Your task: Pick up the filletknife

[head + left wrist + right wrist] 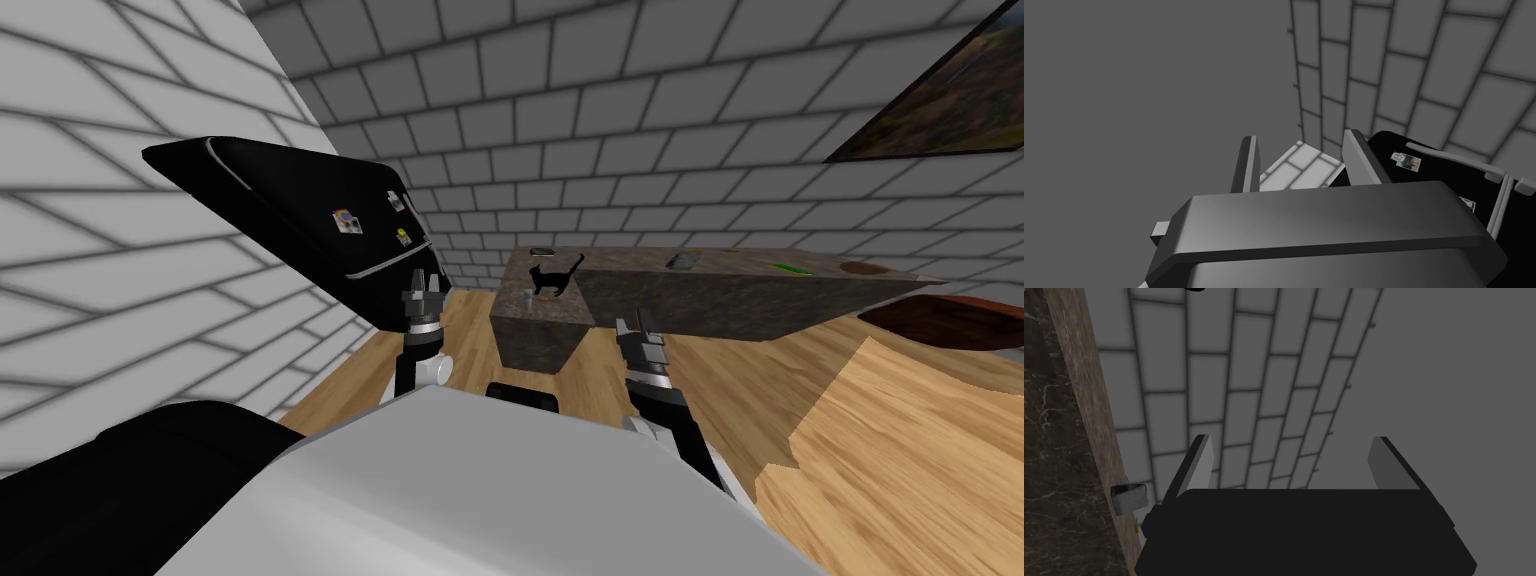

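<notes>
Left pincer [424,290]: released, its 2 fingers [1247,165] apart with nothing between them; it hangs just in front of the black fridge [300,215].
Right pincer [634,325]: released, its fingers [1199,463] spread wide and bare; it is raised in front of the near side of the worktop [720,300], higher than its top.
Worktop: a brown mottled stone block on the wooden floor [900,470], ahead and to the right.
Filletknife: I cannot tell which of the small things on the worktop's top it is; a grey thing [683,262] and a slim green thing [795,268] lie there, both well apart from the 2 pincers.
Nearest corner of the worktop: a black cat figure [555,277] stands beside a small grey cup [525,297].
Fridge door: small magnets [1406,161] stuck on it.
</notes>
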